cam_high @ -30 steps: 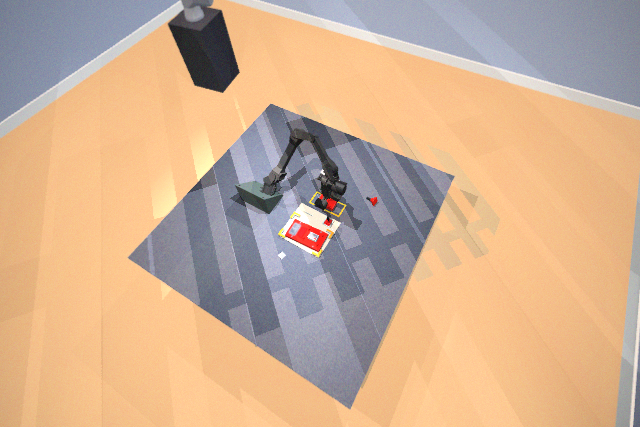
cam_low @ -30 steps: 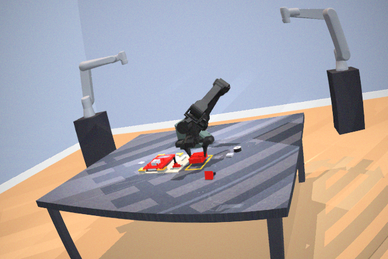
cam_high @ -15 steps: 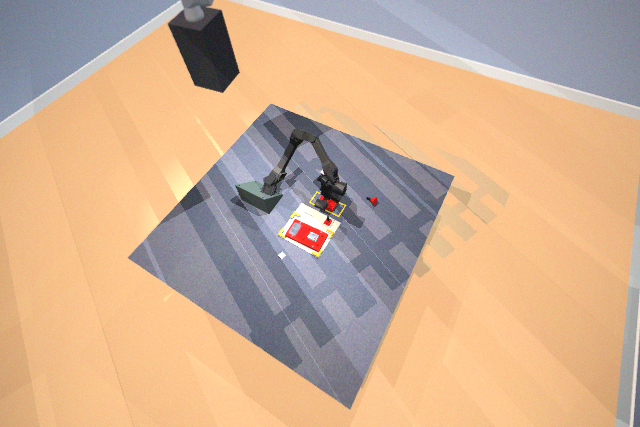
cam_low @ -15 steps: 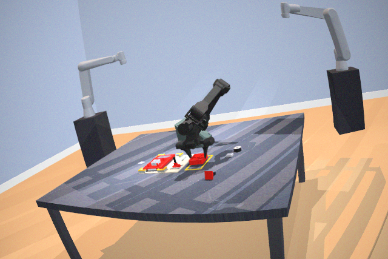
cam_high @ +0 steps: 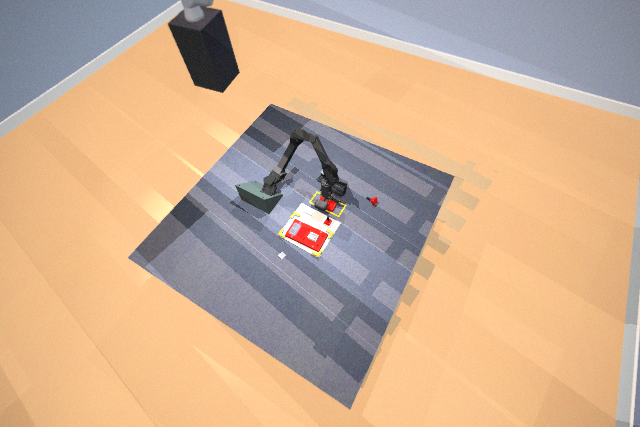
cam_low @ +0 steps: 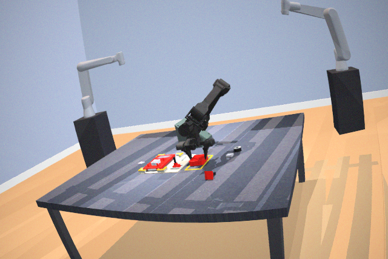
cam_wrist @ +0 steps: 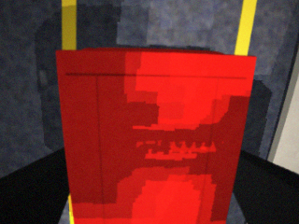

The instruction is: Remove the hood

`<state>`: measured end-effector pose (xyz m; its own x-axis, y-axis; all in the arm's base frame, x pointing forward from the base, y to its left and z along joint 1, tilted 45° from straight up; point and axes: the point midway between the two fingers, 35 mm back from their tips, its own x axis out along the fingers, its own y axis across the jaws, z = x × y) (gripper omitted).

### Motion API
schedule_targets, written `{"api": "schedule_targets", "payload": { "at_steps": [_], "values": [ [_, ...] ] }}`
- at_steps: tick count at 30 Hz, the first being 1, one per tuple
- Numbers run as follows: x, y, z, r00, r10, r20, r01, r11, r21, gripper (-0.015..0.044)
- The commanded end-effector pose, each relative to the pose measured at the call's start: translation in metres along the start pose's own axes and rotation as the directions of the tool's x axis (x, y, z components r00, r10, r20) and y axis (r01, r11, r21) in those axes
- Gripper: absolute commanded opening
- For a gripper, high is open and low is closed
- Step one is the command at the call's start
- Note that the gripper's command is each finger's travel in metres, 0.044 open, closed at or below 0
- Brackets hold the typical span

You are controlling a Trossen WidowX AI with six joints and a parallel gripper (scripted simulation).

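Observation:
The hood is a red block with a flat top. My gripper points down and is shut on it, one dark finger on each side. The hood is over the marked area, a yellow outline, low at the table; whether its underside touches is hidden. In the wrist view yellow lines run out from under its far edge. The toy car, red on a cream base with yellow corners, lies beside the area.
A small red piece with a black stick stands at the car's near side. A red piece lies beside the area. A white piece and a dark round piece lie on the table.

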<state>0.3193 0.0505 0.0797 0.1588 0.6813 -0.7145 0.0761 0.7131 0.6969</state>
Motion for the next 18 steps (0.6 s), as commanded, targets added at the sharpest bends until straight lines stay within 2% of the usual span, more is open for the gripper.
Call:
{"api": "schedule_targets", "payload": {
  "at_steps": [1,13,18],
  "values": [
    [0.0,0.0,0.0,1.0,0.0,0.0,0.0,1.0,-0.001,0.0131],
    [-0.002,0.0,0.0,1.0,0.0,0.0,0.0,1.0,0.0,0.044],
    [-0.04,-0.002,0.003,1.0,0.0,-0.004,0.0,1.0,0.0,0.044]
  ]
}}
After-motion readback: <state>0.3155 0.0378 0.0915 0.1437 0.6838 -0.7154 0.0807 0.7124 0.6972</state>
